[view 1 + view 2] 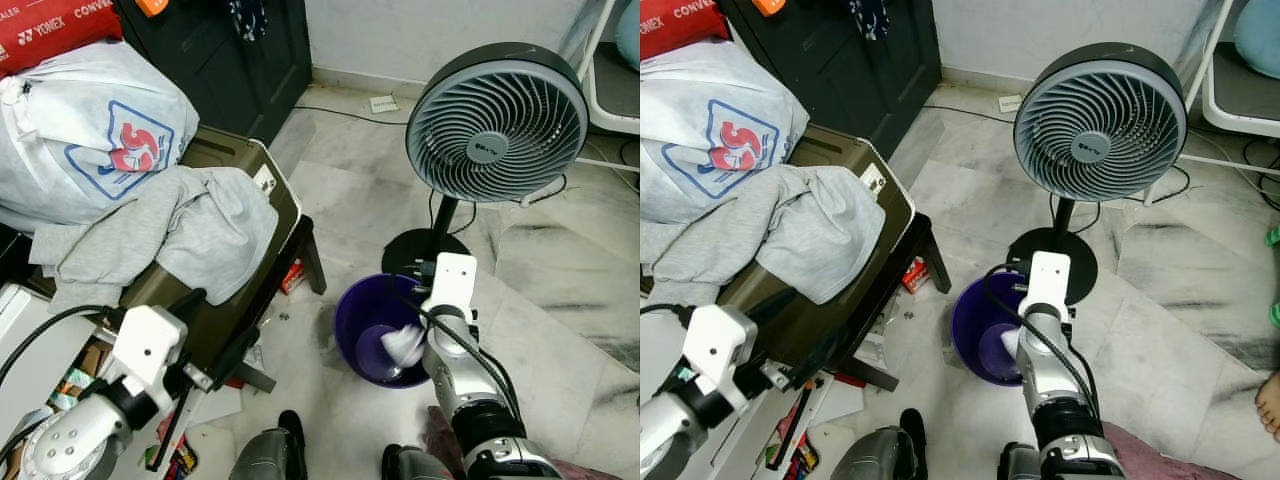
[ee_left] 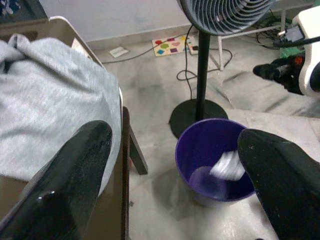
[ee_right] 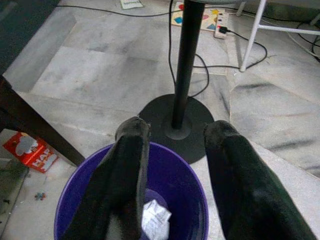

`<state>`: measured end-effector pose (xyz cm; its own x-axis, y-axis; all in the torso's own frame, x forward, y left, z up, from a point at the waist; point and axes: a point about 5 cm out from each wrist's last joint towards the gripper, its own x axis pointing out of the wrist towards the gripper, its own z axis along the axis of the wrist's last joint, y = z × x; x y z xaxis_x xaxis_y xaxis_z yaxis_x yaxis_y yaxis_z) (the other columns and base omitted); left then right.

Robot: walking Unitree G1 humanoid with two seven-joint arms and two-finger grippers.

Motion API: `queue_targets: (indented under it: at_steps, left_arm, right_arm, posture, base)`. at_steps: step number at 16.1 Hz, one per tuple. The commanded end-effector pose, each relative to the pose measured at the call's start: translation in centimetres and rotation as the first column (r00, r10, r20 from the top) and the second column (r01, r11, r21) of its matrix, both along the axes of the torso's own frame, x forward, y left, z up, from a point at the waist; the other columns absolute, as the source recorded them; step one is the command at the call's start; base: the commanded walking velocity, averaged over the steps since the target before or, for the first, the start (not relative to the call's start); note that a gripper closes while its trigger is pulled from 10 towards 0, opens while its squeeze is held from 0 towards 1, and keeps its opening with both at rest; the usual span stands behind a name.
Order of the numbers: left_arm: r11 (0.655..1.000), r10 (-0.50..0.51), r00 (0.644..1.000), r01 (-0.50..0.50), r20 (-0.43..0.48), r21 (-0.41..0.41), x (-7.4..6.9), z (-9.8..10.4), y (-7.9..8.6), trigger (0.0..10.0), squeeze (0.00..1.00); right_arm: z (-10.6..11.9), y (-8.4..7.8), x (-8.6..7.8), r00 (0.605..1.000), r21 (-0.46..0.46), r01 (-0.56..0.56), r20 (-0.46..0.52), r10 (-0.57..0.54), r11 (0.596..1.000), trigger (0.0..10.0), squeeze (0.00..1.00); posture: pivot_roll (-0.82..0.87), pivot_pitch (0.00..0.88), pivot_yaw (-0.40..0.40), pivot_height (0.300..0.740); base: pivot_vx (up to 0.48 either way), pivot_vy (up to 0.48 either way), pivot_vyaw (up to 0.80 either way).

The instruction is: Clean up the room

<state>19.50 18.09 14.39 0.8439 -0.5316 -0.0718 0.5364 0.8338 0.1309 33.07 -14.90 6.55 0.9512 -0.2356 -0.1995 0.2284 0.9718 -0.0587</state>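
The right tool (image 3: 175, 150) hangs directly over the purple bin (image 1: 352, 325), its two black fingers (image 3: 125, 185) spread apart with nothing held between them. Just below the fingers, inside the bin, lies a crumpled white piece of paper (image 3: 155, 219); in the left eye view the same white wad (image 1: 404, 346) sits right beside the right arm, within the bin's rim. Beyond this tool, on the far side of the bin, stands the grey pedestal fan (image 1: 497, 122), its round black base (image 3: 176, 122) close behind the bin's rim on the marble floor (image 1: 560, 330), with black cables trailing behind it. To the side of this tool, under the edge of the furniture, a small red carton (image 3: 31, 151) lies on the floor. The left tool (image 2: 175, 165) is held high beside the dark olive bench (image 1: 258, 200), its fingers (image 2: 75, 175) wide apart and empty; past it the bin and the fan's pole show, and close alongside it a grey garment (image 1: 175, 235) drapes over the bench top. Behind the garment, further from the left tool, rests a large white bag with a red and blue logo (image 1: 95, 130). Below the left tool, papers and small packets (image 1: 185, 455) are scattered on the floor. A person's bare toes (image 1: 1268, 400) are at the far edge of the floor, well away from the right tool.
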Motion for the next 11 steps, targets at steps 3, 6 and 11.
queue_targets:
  at_steps: [3, 6, 11]
  left_arm:
    - [1.0, 0.022, 1.0, -0.022, -0.022, 0.005, 0.0, -0.5, 0.0, 10.0, 0.0]
    - [0.999, 0.028, 1.0, -0.028, 0.001, -0.025, 1.1, -0.7, -0.8, 10.0, 0.0]
    - [0.995, 0.064, 0.995, -0.059, 0.071, -0.083, 4.0, -0.8, -2.2, 10.0, 0.0]
  right_arm:
    - [0.2, 1.1, 0.1, 0.999, 0.019, -0.038, 0.017, 0.037, 0.999, 10.0, 1.0]
    - [0.9, 2.3, -0.1, 0.989, -0.01, -0.127, 0.071, 0.127, 0.992, 10.0, 1.0]
    - [3.2, 3.5, -1.5, 0.926, -0.156, -0.279, 0.217, 0.308, 0.948, 10.0, 1.0]
  posture:
    - [0.17, 0.279, 0.133, 0.74]
    - [0.12, 0.236, 0.115, 0.74]
    - [0.03, 0.141, 0.085, 0.74]
  base:
    - [0.0, 0.0, 0.0]
    - [0.0, 0.0, 0.0]
    - [0.0, 0.0, 0.0]
